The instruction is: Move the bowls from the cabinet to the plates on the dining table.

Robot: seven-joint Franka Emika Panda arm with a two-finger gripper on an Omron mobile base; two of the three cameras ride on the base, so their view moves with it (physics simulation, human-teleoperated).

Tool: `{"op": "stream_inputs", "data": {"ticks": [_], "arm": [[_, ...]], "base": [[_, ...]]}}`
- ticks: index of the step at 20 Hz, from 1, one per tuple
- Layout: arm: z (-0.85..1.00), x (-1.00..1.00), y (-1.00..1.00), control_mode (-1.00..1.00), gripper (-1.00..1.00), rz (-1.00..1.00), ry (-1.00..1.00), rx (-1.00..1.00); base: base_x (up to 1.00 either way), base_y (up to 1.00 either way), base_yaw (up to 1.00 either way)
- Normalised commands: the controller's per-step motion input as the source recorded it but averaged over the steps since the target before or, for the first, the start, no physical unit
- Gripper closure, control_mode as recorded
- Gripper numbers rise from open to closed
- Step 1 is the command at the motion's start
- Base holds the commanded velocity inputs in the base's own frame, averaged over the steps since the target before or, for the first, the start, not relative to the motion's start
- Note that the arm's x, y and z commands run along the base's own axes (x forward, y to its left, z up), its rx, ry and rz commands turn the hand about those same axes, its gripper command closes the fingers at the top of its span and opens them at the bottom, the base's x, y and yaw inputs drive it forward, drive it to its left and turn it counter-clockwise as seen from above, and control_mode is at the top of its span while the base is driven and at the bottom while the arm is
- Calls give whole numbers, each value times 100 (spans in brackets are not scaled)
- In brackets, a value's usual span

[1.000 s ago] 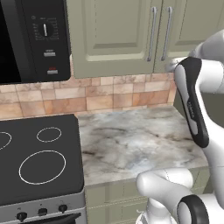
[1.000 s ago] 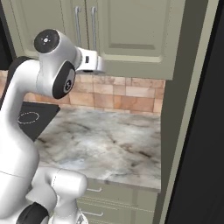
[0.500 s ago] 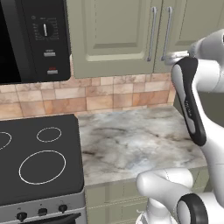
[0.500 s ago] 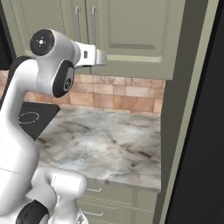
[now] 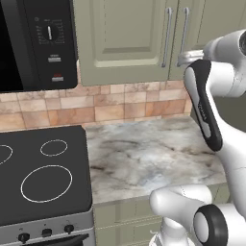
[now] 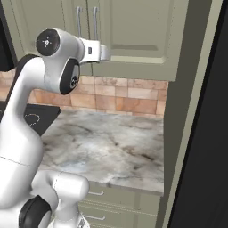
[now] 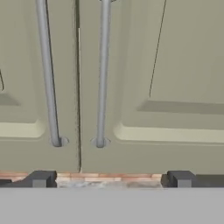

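The sage-green cabinet (image 5: 129,43) hangs over the worktop with both doors closed. Its two long silver bar handles (image 7: 47,74) (image 7: 103,74) run side by side at the door seam. My gripper (image 7: 111,179) is open and faces the doors just below the handles' lower ends, with nothing between its fingertips (image 7: 41,178). In the right base view my white hand (image 6: 100,51) reaches up to the cabinet (image 6: 133,31) near the handles (image 6: 95,20). The bowls, the plates and the dining table are out of view.
A marble worktop (image 5: 144,153) lies under the cabinet, backed by a tan tile wall (image 5: 120,103). A black stove (image 5: 38,178) adjoins it on the left, with a black microwave (image 5: 33,43) above. A tall dark panel (image 6: 205,133) bounds the right side.
My hand has risen a little and moved closer to the cabinet doors. The doors have stayed closed.
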Motion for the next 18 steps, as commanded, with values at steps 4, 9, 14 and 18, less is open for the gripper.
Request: {"op": "stream_inputs", "data": {"ticks": [4, 9, 14, 18], "arm": [[10, 26, -1, -100, -100, -2, -5, 0], [6, 31, 0, -100, -100, -3, -2, 0], [0, 38, 0, -100, -100, -2, 0, 0], [0, 37, 0, -100, -100, -1, 0, 0]], "base": [[0, 0, 0], [0, 0, 0], [0, 0, 0], [0, 0, 0]]}}
